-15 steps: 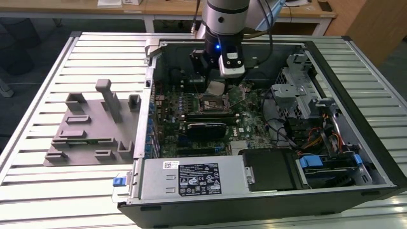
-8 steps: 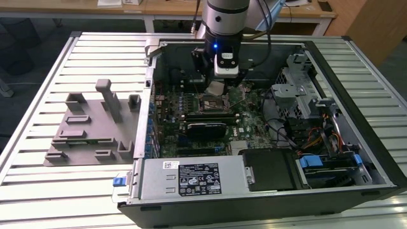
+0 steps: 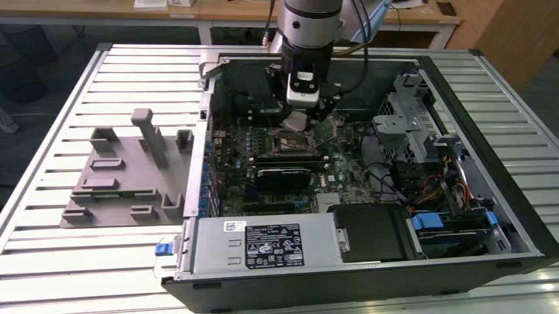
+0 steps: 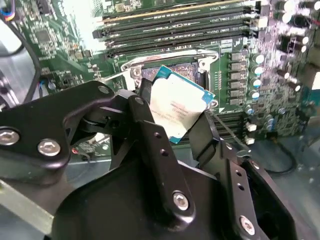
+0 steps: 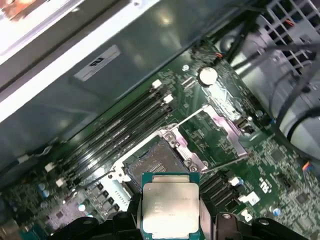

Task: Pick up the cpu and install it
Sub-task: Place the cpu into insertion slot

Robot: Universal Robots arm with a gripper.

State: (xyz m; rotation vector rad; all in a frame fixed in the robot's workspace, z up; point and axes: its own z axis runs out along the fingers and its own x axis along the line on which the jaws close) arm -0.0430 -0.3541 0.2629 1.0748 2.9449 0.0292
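Observation:
The cpu (image 4: 177, 107) is a flat square chip with a silver-white top and a blue-green rim, gripped by its edges between two black fingers (image 4: 150, 135). My gripper (image 4: 175, 120) is shut on it and hangs just above the open socket (image 5: 152, 167) on the green motherboard (image 5: 225, 145). In the first wrist view the cpu (image 5: 170, 207) sits level, a little off the socket frame with its load plate (image 5: 220, 125) flipped open. In the exterior view my gripper (image 3: 297, 120) is inside the computer case (image 3: 367, 281), with the cpu (image 3: 295, 121) over the socket (image 3: 286, 142).
A grey holder plate (image 3: 114, 186) with upright blocks lies on the slatted table at the exterior view's left. Inside the case are memory slots (image 5: 125, 125), cables (image 3: 428, 190), a drive cage (image 3: 410, 111) and a silver-grey power supply (image 3: 371, 232). The case walls ring the arm.

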